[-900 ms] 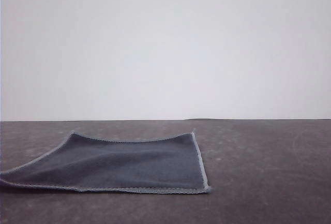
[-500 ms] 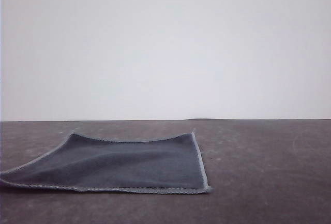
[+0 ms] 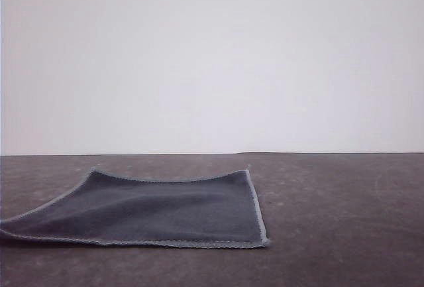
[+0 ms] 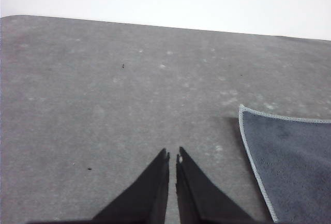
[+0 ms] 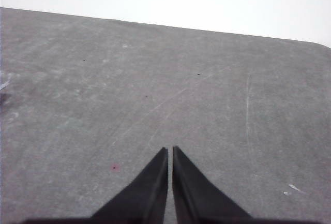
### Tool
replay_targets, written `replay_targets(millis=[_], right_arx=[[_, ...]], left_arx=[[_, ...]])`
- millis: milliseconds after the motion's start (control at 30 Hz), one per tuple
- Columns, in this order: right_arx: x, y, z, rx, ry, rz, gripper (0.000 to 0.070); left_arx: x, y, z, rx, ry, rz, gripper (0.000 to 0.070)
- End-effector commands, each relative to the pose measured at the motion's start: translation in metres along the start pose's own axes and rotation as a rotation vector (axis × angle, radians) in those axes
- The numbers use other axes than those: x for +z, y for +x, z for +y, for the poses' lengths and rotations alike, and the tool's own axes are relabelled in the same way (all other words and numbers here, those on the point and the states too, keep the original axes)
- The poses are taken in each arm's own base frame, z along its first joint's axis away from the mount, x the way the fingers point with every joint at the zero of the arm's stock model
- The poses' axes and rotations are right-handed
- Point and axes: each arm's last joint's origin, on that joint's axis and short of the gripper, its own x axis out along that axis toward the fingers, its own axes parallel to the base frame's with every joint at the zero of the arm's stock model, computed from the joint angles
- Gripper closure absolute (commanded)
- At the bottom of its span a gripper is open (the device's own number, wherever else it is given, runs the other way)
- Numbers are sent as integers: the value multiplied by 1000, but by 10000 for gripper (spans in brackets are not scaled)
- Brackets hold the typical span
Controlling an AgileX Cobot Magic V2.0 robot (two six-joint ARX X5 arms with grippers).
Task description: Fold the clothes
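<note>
Left tool (image 4: 172, 154), right tool (image 5: 170, 149): 2 matte black tapered fingers each.

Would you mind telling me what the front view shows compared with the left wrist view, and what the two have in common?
Front view: nearly the whole cloth, dark grey face up, unfolded, its far edge sagging between two raised corners, and the pale wall behind.

Left wrist view: the left gripper, fingers almost together and holding nothing, above bare table beside one stitched corner of the cloth.

Both: the grey table and the cloth with its light grey edging.
</note>
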Motion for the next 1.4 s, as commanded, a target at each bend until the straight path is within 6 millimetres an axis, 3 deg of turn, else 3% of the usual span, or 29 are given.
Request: replay_targets(millis=[0, 1367], right_arx=[[0, 0, 0, -3, 11, -6, 690], [2, 0, 0, -1, 46, -25, 690]], left_arx=[[-7, 2, 1, 5, -7, 26, 684], [-6, 2, 1, 4, -51, 20, 684]])
